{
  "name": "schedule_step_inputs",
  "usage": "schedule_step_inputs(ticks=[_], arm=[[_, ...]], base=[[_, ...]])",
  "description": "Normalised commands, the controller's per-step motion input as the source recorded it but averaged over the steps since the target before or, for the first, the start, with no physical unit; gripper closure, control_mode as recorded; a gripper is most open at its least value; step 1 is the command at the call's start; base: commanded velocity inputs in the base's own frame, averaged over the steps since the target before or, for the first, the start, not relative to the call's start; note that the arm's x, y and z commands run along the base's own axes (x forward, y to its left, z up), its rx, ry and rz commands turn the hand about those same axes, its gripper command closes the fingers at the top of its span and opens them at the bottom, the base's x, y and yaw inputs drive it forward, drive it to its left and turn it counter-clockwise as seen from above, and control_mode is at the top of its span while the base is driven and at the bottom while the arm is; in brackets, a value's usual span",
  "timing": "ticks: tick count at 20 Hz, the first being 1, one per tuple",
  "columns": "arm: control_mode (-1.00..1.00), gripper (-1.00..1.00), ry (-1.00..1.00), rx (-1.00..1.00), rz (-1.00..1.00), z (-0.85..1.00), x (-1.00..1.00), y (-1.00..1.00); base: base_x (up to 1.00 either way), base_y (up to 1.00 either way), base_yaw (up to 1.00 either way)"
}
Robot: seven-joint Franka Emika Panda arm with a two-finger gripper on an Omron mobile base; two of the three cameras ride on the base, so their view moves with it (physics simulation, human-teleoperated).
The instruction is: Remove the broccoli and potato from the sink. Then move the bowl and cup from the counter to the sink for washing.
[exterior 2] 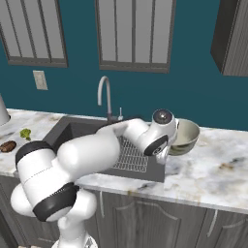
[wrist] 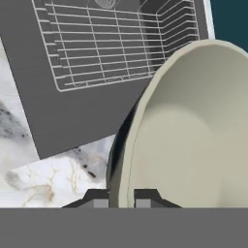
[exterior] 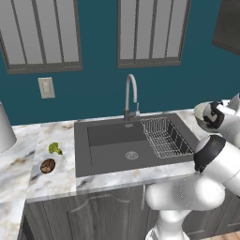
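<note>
My gripper (wrist: 122, 199) is shut on the rim of the bowl (wrist: 193, 145), a wide bowl that is cream inside and greenish-beige outside. The bowl (exterior 2: 188, 134) is tilted over the marble counter (exterior 2: 213, 169), just right of the dark grey sink (exterior: 112, 143). The gripper (exterior 2: 167, 152) holds its near left edge. On the counter (exterior: 56, 180) left of the sink lie the yellow-green broccoli (exterior: 55, 148) and, in front of it, the brown potato (exterior: 47, 165). The cup is out of view.
A wire rack (exterior: 165, 137) fills the sink's right part, directly left of the bowl. The curved chrome faucet (exterior: 131, 96) stands behind the basin. A white object (exterior: 3, 130) sits at the far left of the counter. A dark wall cabinet (exterior 2: 232, 36) hangs at the upper right.
</note>
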Motion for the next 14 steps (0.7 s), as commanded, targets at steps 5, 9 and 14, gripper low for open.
schedule_step_inputs(ticks=[5, 9, 14], arm=[[-1.0, 1.0, 0.0, 0.0, 0.14, 0.14, -0.17, 0.24], [-1.0, 1.0, 0.01, 0.0, 0.15, 0.11, -0.16, 0.29], [-1.0, 1.0, 0.05, 0.0, 0.14, 0.14, -0.11, 0.3]], base=[[0.0, 0.0, 0.0], [0.0, 0.0, 0.0], [0.0, 0.0, 0.0]])
